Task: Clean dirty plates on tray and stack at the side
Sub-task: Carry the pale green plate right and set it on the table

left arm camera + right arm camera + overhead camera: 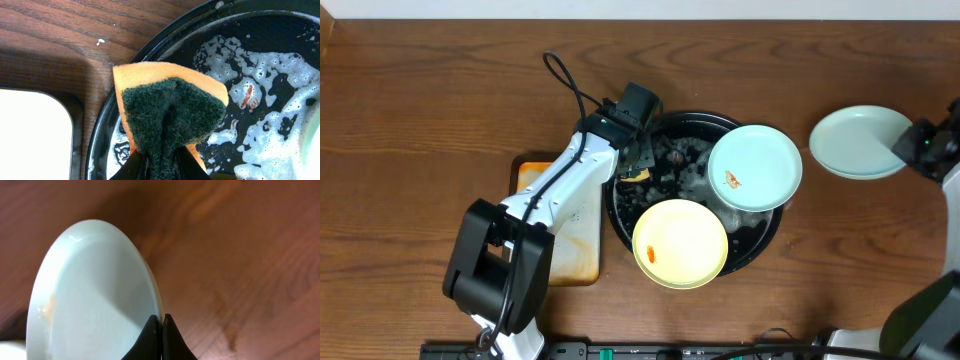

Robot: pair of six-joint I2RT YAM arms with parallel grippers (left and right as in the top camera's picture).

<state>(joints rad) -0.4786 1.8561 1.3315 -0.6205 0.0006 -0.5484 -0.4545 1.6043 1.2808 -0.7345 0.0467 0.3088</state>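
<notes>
The round black tray (pixel 620 215) holds white soap foam, a pale yellow plate (pixel 680 243) at its front and a mint-green plate (pixel 755 167) with an orange smear at its right. A second mint-green plate (pixel 861 142) is over the bare wood at the right. My right gripper (pixel 917 145) is shut on that plate's rim; the right wrist view shows the plate (pixel 90 295) pinched between the fingers (pixel 161 319). My left gripper (pixel 160 167) is shut on an orange sponge with a green scouring face (pixel 170 112), held over the tray's left rim (pixel 100 140).
A rectangular black-rimmed tray with an orange-stained white surface (pixel 575 245) lies left of the round tray, partly under my left arm; it also shows in the left wrist view (pixel 35 135). Brown wood tabletop (pixel 850 260) surrounds everything.
</notes>
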